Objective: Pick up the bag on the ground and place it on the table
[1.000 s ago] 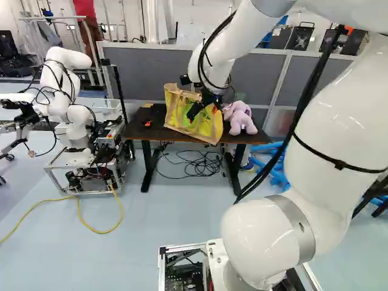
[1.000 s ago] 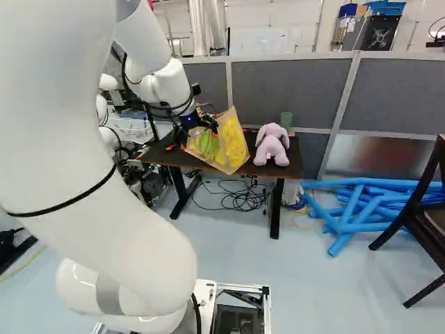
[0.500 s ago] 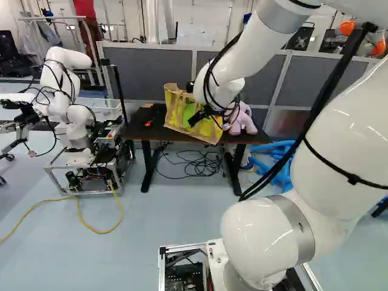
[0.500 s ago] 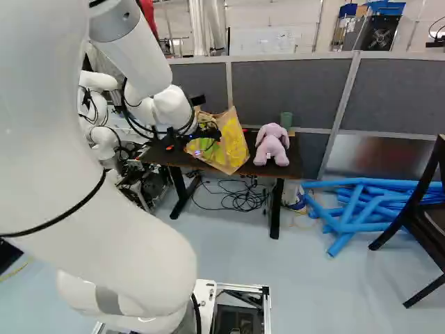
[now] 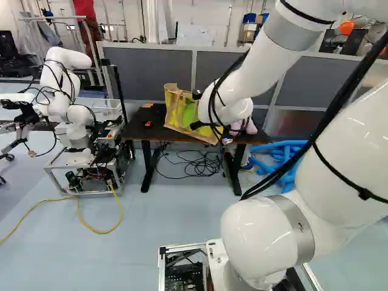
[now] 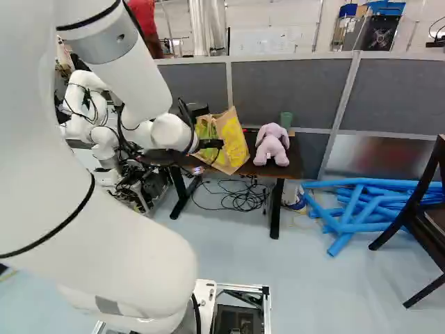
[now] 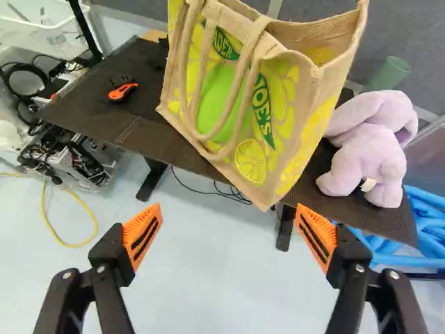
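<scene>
My gripper, partly hidden by the arm's wrist, is close in front of the bag in the left base view. In the wrist view the gripper stands wide open, nothing between its orange pads. Ahead of it the tan bag, with yellow and green print, leans on the dark table, one bottom corner jutting past the front edge. Its handles droop over its front side, apart from the fingers. The bag's base is partly hidden.
A purple plush toy sits beside the bag, a green cup behind it. An orange-and-black tool lies on the table. Another robot stands left of it; blue tubes and a chair are to the right.
The arm has drawn back from the bag, toward the base, and its wrist has turned. The bag stays on the table, and the base has not moved.
</scene>
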{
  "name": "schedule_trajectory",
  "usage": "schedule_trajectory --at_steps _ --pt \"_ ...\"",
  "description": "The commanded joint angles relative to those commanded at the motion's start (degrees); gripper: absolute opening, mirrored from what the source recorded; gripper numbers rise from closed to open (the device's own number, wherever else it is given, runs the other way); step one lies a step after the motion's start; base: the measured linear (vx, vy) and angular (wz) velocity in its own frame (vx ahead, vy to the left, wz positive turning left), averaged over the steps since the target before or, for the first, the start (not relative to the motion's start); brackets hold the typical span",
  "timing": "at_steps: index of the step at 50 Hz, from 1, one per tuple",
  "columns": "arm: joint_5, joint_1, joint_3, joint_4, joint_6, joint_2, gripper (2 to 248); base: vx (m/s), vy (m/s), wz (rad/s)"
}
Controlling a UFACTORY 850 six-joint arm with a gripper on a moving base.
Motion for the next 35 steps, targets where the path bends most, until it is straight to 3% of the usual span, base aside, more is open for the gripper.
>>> schedule_trajectory --at_steps 35 --pt "17.5 -1.2 11.2 0.6 4.8 4.1 247 0.000 0.000 0.000"
